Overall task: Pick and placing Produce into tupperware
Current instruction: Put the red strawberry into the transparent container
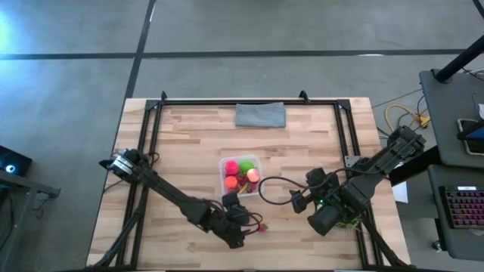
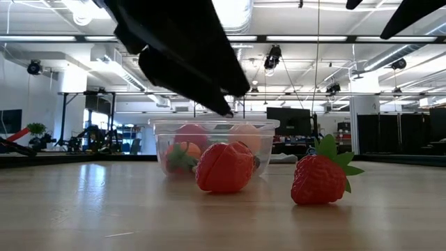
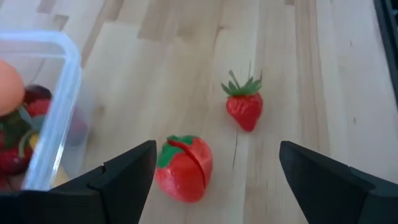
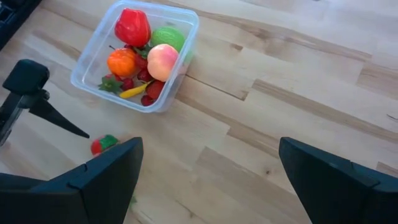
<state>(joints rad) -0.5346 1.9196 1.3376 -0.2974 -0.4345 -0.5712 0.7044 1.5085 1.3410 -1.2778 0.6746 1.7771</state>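
We note the tupperware (image 4: 87, 78) near the middle of the table (image 1: 302, 143), already well stocked: a red pepper-like piece (image 4: 132, 26), a green ball (image 4: 169, 37), a peach ball (image 4: 162, 61), an orange ball (image 4: 122, 62), and some small dark-red berries with a thin yellow sliver low in the box (too small to identify further). Two pieces of produce are not yet in — a rounded red fruit with a green cap and a slit down its side (image 3: 184, 168), lying just beside the box's near wall, and a strawberry (image 3: 244, 107) a little farther out on the bare wood, apart from both the box and the other fruit. We judge the task mostly done, with these two left to collect. The left gripper (image 3: 214, 180) hangs just above the table over the slit red fruit, its fingers spread wide with nothing between them — the fruit sits nearer the finger on the box side, the strawberry beyond the tips. The right gripper (image 4: 208, 180) waits off to the right of the box, raised, also spread and empty, its camera looking back at the box. At the table's far edge lies a folded grey cloth (image 1: 261, 115), well apart from the work. Next step, in our judgement: the left arm descends on the slit red fruit.
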